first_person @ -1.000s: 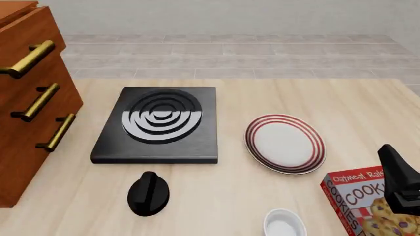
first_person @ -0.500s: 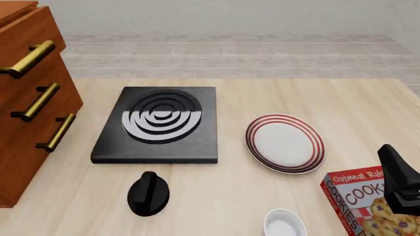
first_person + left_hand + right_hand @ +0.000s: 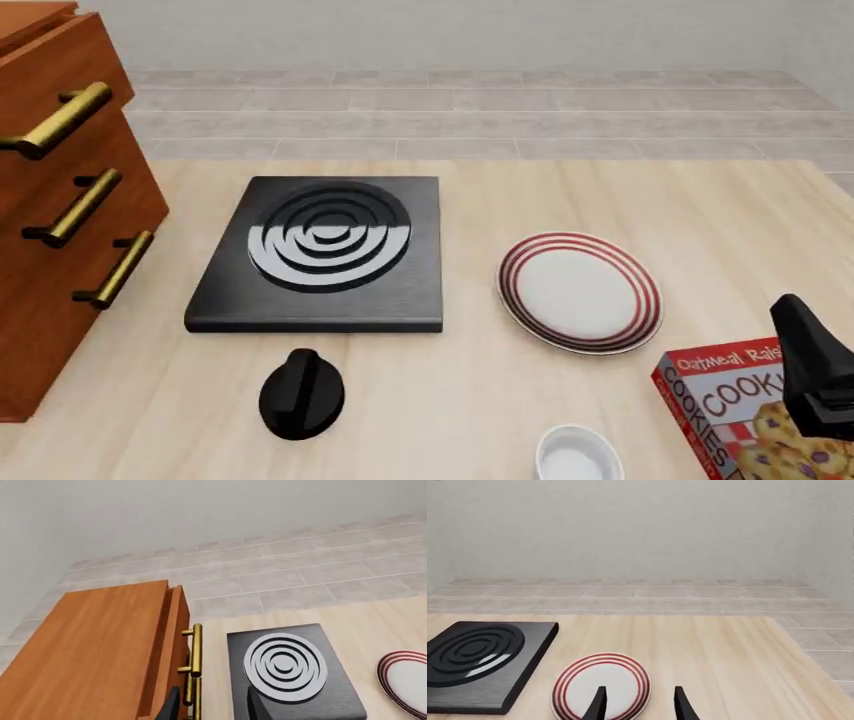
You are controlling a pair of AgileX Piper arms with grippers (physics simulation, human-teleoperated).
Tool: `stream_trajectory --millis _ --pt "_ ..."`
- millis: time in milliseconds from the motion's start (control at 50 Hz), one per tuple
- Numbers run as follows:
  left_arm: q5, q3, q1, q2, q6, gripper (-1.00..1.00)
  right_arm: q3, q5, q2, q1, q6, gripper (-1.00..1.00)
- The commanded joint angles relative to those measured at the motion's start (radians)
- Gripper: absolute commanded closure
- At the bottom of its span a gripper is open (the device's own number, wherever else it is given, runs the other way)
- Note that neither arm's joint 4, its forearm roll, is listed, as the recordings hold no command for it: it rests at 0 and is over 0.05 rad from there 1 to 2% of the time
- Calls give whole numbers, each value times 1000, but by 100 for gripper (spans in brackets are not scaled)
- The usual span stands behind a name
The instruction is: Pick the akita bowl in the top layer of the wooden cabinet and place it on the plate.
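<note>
Nearest, at the right edge of the front view, right gripper (image 3: 637, 705) with fingers spread and empty, above a cookie box (image 3: 741, 410) and beside a small white bowl (image 3: 579, 456). Farther out, the plate (image 3: 579, 291) bare on the table (image 3: 694, 210), next to the black stove slab (image 3: 324, 255) and a black knob (image 3: 302, 393). Left gripper (image 3: 210, 707) likewise spread above the wooden cabinet (image 3: 60, 200), all drawers shut, akita bowl unseen.

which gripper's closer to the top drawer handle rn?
Left. The left gripper hovers above the cabinet's brass handles; the right gripper is across the table over the cookie box.
</note>
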Motion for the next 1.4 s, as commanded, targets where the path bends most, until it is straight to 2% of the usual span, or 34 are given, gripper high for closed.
stream_trajectory --millis 20,200,320,360,380,400,580,640,760,980,1040,1080,1140,1400 --pt "89 -78 23 41 30 -100 0 0 1 1 8 -100" --pt "154 -125 -4 68 25 -100 0 -2 3 5 8 -100" --pt "189 -136 -28 93 -26 -100 -1 2 0 4 5 -100" --pt "196 -139 -24 98 -21 -100 -1 5 -3 5 5 -100" --pt "212 -148 -47 115 -51 -100 -1 6 -3 5 5 -100" --pt "216 -158 7 116 3 -100 -1 8 -4 5 7 -100" --pt "254 -194 17 149 19 -100 -2 9 -6 8 6 -100" --pt "262 -172 18 172 -11 -100 -3 17 -14 7 6 -100" --pt "270 -168 61 181 39 -100 -1 2 2 9 7 -100" --pt "316 -210 49 222 22 -100 0 -12 17 11 7 -100" --pt "337 -229 39 239 0 -100 0 -11 17 11 7 -100" --pt "355 -232 20 256 -42 -100 0 -13 19 11 7 -100" --pt "356 -242 51 259 -6 -100 0 -13 19 11 8 -100" --pt "392 -269 88 290 8 -100 1 -11 18 7 11 -100"
